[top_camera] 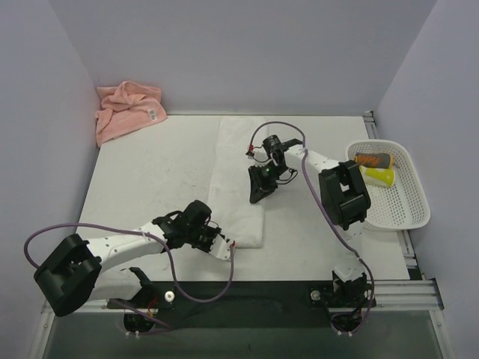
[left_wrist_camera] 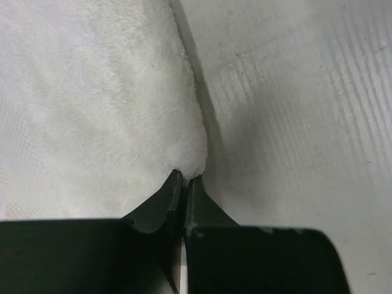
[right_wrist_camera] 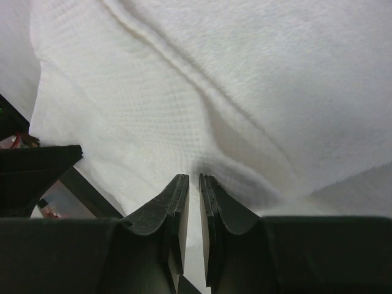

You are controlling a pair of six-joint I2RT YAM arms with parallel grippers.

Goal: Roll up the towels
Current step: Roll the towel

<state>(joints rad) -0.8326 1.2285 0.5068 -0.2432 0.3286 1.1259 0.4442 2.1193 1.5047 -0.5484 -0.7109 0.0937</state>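
White table (top_camera: 150, 172), lilac walls. Nothing is rolled yet: white towel (top_camera: 238, 164) is laid flat, its corner pinched at the tips of the shut left gripper (left_wrist_camera: 185, 177), the right gripper (right_wrist_camera: 193, 177) over it, empty (open a slit only). Pink towel (top_camera: 127, 111) is left crumpled, well apart from both.

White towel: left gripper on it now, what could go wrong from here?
1. The left gripper pinches only the very tip of the white towel's near corner; it may slip out when pulled.
2. The right gripper is near the right edge farther up, not level with the left, so the roll may start skewed.
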